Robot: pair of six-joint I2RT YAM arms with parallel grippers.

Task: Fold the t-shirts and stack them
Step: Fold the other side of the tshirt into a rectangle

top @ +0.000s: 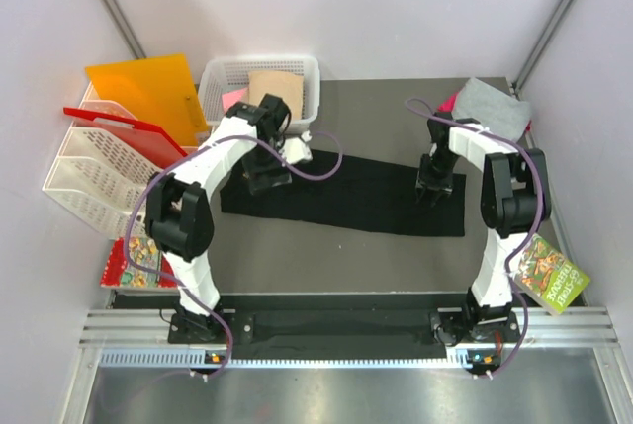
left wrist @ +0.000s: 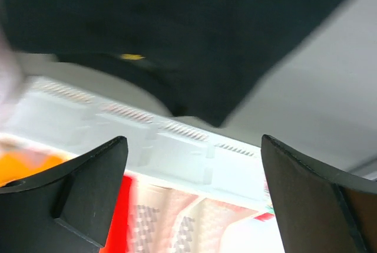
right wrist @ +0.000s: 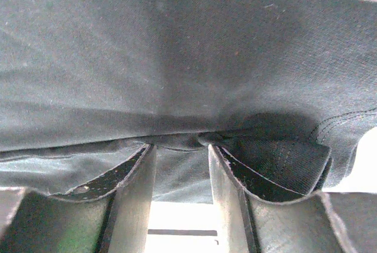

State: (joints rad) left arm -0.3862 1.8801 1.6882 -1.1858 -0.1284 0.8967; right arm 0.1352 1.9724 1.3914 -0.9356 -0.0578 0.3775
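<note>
A large black t-shirt (top: 346, 197) lies as a long folded strip across the middle of the table. My left gripper (top: 265, 179) hovers over its left end. In the left wrist view the left gripper (left wrist: 192, 141) is open wide and empty, with the black cloth (left wrist: 177, 29) beyond its fingertips. My right gripper (top: 432, 195) is at the strip's right end. In the right wrist view the right gripper (right wrist: 179, 147) is part open at the edge of the black shirt (right wrist: 177, 46), fingertips in view and not yet closed on cloth. A grey shirt (top: 492, 103) lies back right over a pink one (top: 450, 103). A tan shirt (top: 275, 86) sits in the basket.
A white basket (top: 223, 76) stands at the back, with an orange plastic sheet (top: 148, 88) and white and red file trays (top: 94, 172) to its left. Printed booklets lie at the front left (top: 134, 261) and front right (top: 549, 274). Walls close in on both sides.
</note>
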